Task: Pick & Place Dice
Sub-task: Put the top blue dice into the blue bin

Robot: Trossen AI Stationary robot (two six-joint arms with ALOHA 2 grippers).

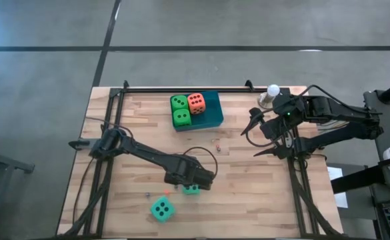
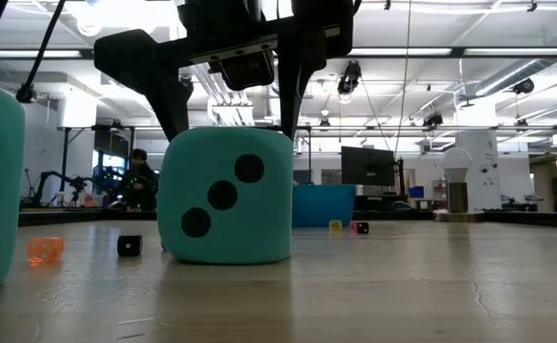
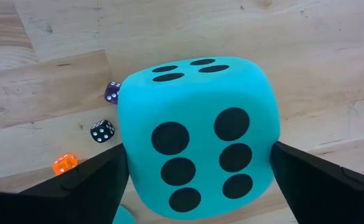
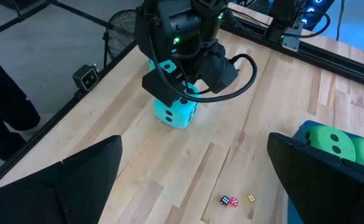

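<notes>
Near the counter's point(image 1: 135, 180) front edge, the left pincer point(image 3: 197, 180) straddles a teal die point(image 3: 197, 137), fingers apart beside it; right pincer point(image 1: 256, 137) waits wide open near the blue tray point(image 1: 211, 115).

Left pincer point(image 4: 180, 93) astride a teal die point(image 4: 176, 111) on the wooden table point(image 4: 244, 155), fingers apart.

The pale wooden surface point(image 1: 248, 180) carries a blue tray point(image 1: 211, 113) near its far edge. Two teal dice point(image 1: 162, 209) point(image 1: 192, 189) and several tiny dice point(image 4: 234, 200) rest directly on the planks.
</notes>
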